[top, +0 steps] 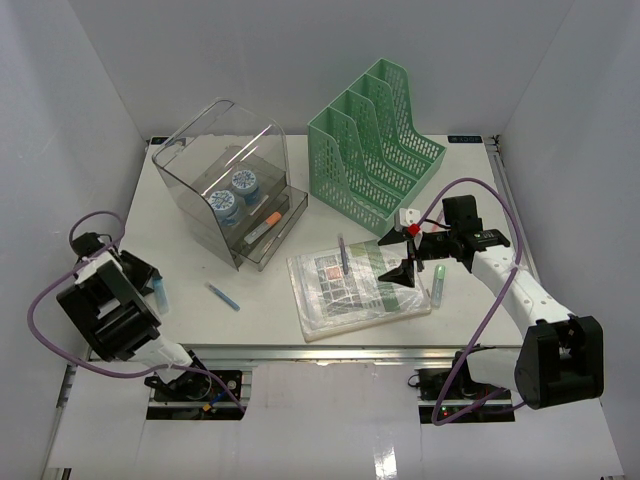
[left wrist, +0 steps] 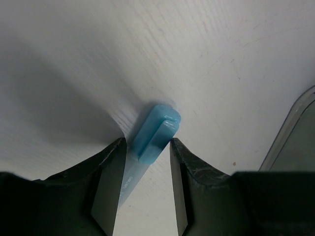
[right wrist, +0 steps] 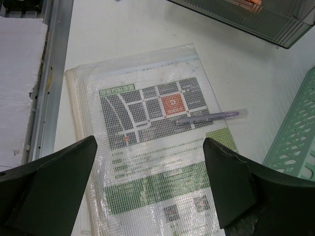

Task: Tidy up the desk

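left gripper (left wrist: pixel 146 142) half closed, closing on slim light-blue plastic pen (left wrist: pixel 157 130) near its cap, at 8 o'clock on large flat white desk (top: pixel 250 310) (right gripper (right wrist: pixel 150 142) wide open, empty). Risk: round barrel pivots, slips out.

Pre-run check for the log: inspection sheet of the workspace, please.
Surface: white desk, no spills seen.
Job's things: clear box holding two jars and an orange pen; green rack; mesh pouch with a grey pen on top.
Clutter: blue pen loose near the front; green marker right of the pouch.
Grippers: left gripper straddles a capped pen on the desk, grip unclear; right gripper open above the pouch.
Cables: a purple cable loops by each arm.
Surroundings: white walls; metal rail at the front.
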Robot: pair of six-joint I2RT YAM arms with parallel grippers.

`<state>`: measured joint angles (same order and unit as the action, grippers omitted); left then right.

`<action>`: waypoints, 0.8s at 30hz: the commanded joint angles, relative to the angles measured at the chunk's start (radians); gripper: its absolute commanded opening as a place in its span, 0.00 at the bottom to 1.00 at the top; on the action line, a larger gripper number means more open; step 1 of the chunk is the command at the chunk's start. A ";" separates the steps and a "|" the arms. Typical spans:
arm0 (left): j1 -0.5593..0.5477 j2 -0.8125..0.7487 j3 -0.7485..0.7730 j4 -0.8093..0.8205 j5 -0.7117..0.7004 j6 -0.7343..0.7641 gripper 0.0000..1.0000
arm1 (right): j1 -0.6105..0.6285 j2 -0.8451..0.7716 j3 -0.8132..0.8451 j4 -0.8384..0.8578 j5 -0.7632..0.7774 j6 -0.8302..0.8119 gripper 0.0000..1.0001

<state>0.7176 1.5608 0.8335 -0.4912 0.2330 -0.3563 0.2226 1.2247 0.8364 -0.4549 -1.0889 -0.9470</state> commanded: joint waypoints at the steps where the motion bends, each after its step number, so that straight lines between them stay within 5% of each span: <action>1: -0.099 0.096 0.014 -0.082 -0.136 0.038 0.51 | -0.006 -0.010 0.010 -0.011 -0.039 -0.009 0.95; 13: -0.256 0.165 0.086 -0.128 -0.290 0.055 0.41 | -0.012 -0.017 0.008 -0.015 -0.040 -0.013 0.95; 24: -0.260 0.145 0.110 -0.103 -0.162 0.017 0.05 | -0.028 -0.043 0.006 -0.018 -0.047 -0.021 0.95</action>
<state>0.4630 1.6691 0.9775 -0.5891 -0.0362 -0.3098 0.2050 1.2120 0.8364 -0.4632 -1.1030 -0.9517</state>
